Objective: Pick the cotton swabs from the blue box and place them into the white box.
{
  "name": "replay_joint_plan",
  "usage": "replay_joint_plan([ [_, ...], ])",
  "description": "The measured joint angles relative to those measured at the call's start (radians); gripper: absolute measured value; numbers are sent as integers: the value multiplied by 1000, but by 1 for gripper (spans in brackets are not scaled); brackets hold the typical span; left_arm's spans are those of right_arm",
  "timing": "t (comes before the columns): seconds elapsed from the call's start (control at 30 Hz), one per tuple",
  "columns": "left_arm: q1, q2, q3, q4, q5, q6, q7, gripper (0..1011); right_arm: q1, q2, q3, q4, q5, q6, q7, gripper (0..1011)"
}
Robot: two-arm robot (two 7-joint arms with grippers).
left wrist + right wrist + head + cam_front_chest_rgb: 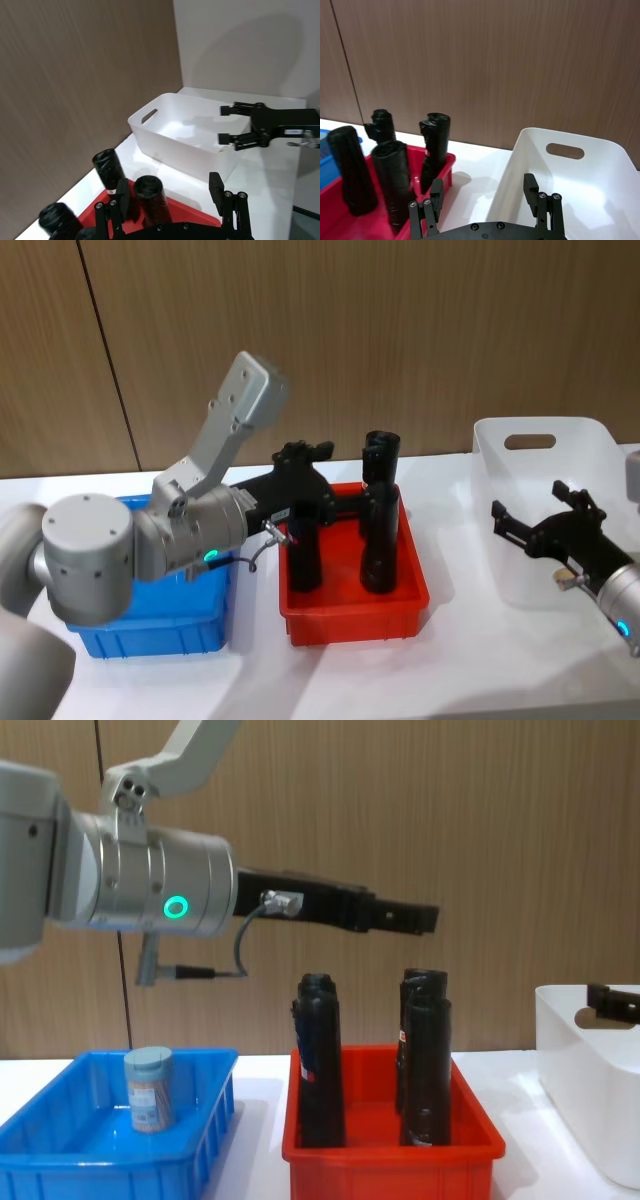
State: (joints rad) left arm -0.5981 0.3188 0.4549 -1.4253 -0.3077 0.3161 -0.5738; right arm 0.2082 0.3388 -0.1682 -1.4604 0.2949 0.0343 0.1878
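One tub of cotton swabs (148, 1088) with a pale lid stands upright in the blue box (110, 1160). In the head view my left arm hides the inside of the blue box (150, 635). My left gripper (312, 452) is open and empty, held high over the red bin, well right of the blue box; the chest view shows that gripper (420, 918) above the black tubes. My right gripper (530, 504) hovers open and empty at the near side of the white box (500, 570). The white box (180, 150) looks empty.
A red bin (350, 620) sits between the blue and white boxes, holding tall black tubes (380, 510) that stand upright. A brown wood-panel wall runs behind the white table (470, 670). There is bare table in front of the bins.
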Motion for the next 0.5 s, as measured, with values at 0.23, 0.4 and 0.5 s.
replay_joint_plan([
  [0.23,58,11,0,-32,18,-48,90,1003,-64,-1,-17,-90,-1,0,-35,1001],
  [0.4,104,19,0,-57,31,-87,162,1003,-115,-1,-31,-158,-3,0,-63,1001],
  [0.5,128,23,0,-72,39,-108,201,1003,-137,-1,-36,-189,-5,0,-75,1001],
])
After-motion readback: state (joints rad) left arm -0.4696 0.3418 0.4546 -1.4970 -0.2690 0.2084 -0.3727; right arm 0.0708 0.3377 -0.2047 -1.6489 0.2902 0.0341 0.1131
